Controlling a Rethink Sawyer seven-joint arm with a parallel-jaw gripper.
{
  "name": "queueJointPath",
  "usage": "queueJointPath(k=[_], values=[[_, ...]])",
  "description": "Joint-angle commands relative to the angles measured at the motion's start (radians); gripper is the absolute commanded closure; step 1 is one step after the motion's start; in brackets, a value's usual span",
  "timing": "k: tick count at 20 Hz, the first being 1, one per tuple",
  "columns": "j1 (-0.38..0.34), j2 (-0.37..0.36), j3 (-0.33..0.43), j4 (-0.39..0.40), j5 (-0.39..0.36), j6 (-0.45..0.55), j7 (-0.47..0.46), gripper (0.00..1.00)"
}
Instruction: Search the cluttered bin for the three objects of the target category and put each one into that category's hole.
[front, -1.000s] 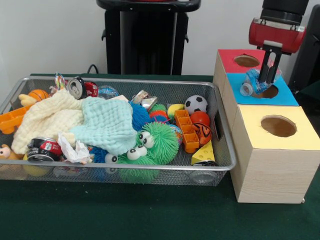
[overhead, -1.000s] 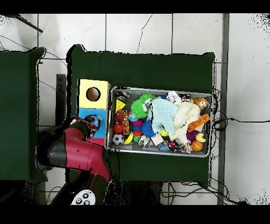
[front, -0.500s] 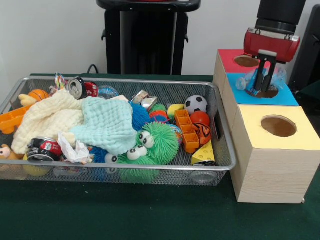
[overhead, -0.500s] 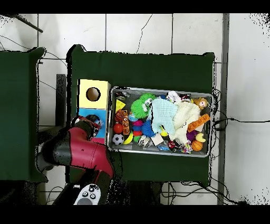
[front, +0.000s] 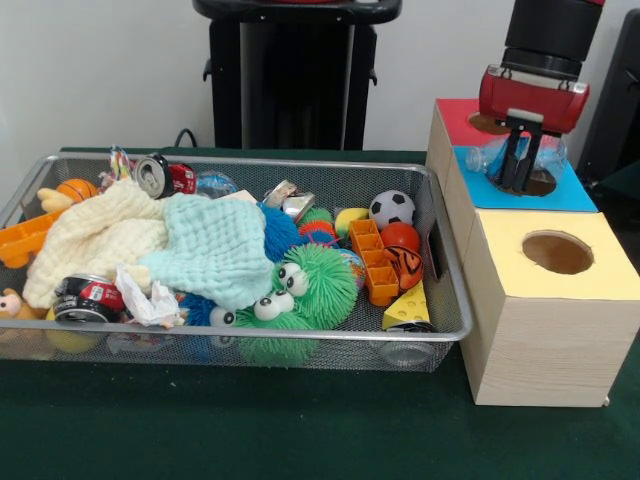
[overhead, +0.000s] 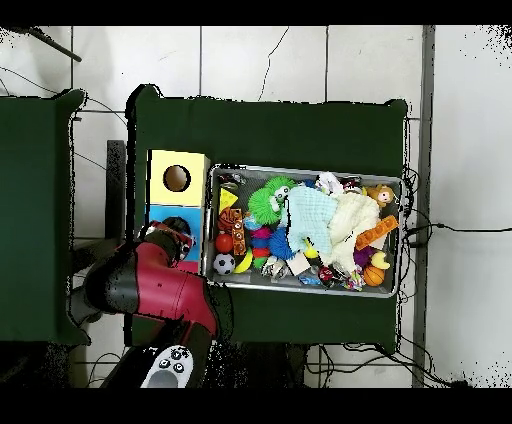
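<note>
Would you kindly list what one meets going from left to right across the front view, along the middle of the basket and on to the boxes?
Cream cloth → light blue cloth → green fuzzy toy with eyes → orange block → cheese wedge → basket rim → yellow-topped box.

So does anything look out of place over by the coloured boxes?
Yes: a clear plastic bottle lies on its side across the blue box, at its hole's edge rather than inside, with the gripper right at it.
</note>
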Motion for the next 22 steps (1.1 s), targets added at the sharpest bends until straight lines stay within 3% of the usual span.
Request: queueJointPath(k=[1, 12, 22], values=[[-0.031, 0.036, 0.115, 0.051, 0.009, -0.029, 0.211, 1.0], [0.037, -0.065, 0.003, 0.006, 0.018, 0.24, 0.21, 1.0], [0.056, -0.086, -0.037, -0.029, 0.011, 0.326, 0.221, 1.0]])
